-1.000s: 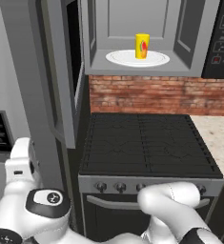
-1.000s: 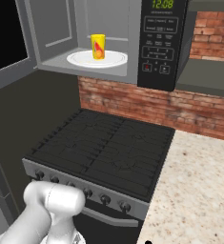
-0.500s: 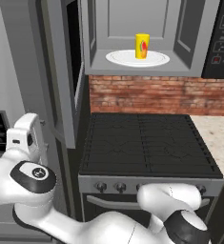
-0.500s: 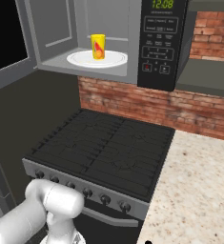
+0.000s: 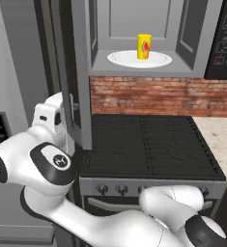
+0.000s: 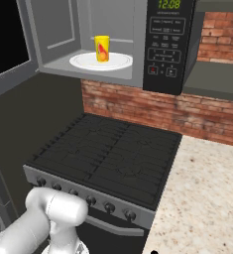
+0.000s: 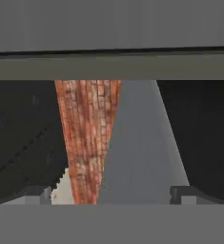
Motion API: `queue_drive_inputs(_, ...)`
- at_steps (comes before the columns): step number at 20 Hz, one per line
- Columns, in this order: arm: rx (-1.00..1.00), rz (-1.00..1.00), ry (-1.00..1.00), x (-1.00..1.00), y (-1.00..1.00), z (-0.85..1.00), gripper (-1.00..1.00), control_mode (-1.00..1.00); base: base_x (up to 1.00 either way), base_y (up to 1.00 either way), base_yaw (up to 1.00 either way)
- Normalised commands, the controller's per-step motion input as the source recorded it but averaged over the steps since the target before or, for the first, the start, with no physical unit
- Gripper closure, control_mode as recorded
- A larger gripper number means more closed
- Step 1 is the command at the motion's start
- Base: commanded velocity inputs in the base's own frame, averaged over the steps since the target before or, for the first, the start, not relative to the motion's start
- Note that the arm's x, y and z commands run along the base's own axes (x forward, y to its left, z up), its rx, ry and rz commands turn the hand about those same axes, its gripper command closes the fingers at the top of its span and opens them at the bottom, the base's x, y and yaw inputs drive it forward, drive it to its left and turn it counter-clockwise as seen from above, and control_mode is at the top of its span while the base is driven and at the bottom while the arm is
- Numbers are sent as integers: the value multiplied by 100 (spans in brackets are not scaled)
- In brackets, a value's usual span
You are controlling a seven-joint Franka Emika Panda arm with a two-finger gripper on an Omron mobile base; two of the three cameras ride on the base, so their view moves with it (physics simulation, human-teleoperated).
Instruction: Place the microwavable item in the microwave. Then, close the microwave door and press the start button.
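Stove (image 5: 148,142) under microwave (image 6: 170,44); brick backsplash (image 6: 152,106).

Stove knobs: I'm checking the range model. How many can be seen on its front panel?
About 6 in the right base view: knobs and in a row along the stove front. The arm covers part of the panel, so another may be hidden.

arm (image 5: 52,144) raised nearer microwave door (image 5: 78,72)

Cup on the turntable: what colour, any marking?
Yellow cup with a red-and-green mark on its side; clearest in the right base view.
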Motion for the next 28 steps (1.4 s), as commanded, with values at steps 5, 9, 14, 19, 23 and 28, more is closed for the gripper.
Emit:
queue_drive_inputs(5,14,-2,0,0,-100,8,-100,-100,0,0,0)
queue_drive_inputs(9,14,0,1,13,-100,3,-100,-100,0,0,0)
queue_drive_inputs(14,14,0,3,29,-100,8,-100,-100,0,0,0)
queue_drive_inputs(19,15,0,2,43,-100,4,-100,-100,0,0,0)
queue_drive_inputs(23,12,0,0,56,-100,12,-100,-100,0,0,0)
queue_drive_inputs(28,11,2,0,73,-92,25,-100,-100,0,0,0)
